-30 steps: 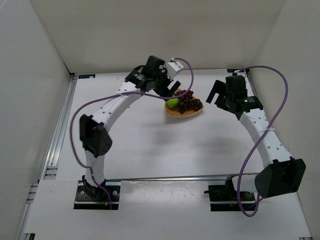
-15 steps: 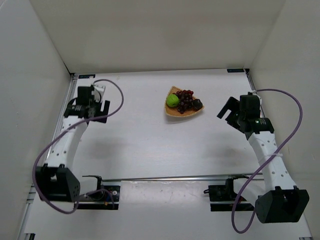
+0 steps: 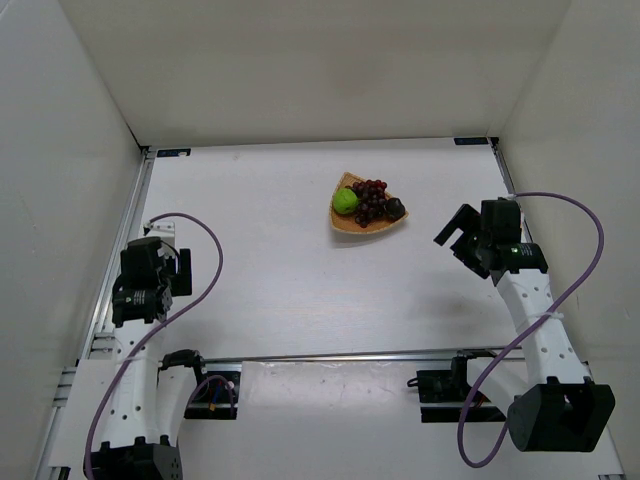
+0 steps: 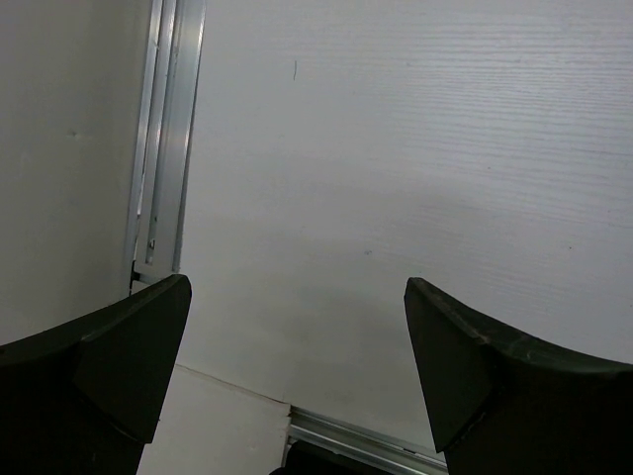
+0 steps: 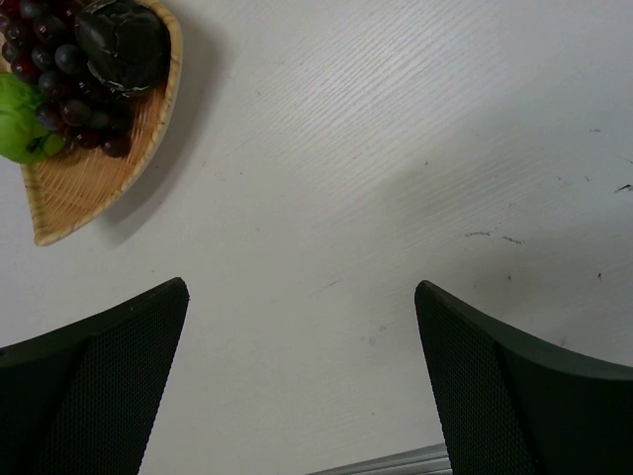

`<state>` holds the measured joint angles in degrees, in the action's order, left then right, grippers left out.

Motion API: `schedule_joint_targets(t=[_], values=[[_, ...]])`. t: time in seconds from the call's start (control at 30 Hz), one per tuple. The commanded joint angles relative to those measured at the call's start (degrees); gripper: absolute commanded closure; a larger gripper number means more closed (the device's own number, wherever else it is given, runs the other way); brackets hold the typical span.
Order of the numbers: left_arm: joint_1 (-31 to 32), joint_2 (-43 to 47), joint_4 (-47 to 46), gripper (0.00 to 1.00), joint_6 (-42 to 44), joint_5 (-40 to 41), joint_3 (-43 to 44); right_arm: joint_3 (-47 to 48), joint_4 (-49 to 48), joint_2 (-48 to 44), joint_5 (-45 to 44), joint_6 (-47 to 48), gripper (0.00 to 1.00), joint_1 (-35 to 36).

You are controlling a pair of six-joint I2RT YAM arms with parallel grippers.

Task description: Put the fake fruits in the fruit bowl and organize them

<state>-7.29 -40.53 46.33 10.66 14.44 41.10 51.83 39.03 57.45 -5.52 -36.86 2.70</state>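
The counter (image 3: 300, 270) is white with a faint wood grain. One thing lies directly on it: the fruit bowl (image 5: 74, 193), woven and orange-tan with a pale rim. It sits flat ahead and to the left of the right pincer (image 5: 302, 292), well apart from it, with a soft shadow along its edge. Ahead and to the right of that pincer, small dark scuffs (image 5: 492, 236) mark the surface. Ahead of the left pincer (image 4: 297, 287) the counter shows a few tiny specks. An aluminium rail (image 4: 168, 139) runs along the counter's edge to that pincer's left.
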Motion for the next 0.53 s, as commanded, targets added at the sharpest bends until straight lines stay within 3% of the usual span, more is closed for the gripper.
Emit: schedule_joint_targets(t=[0.0,0.5], values=[[-0.6,1.1,-0.5,0.00,-0.8,0.8,-0.8,0.6,-0.1,-1.3,1.3,-0.9,0.01,-0.2],[-0.6,1.1,-0.5,0.00,-0.3,-0.3,-0.8,-4.6,-0.7,-6.1,3.1,-2.1,0.01,-0.2]])
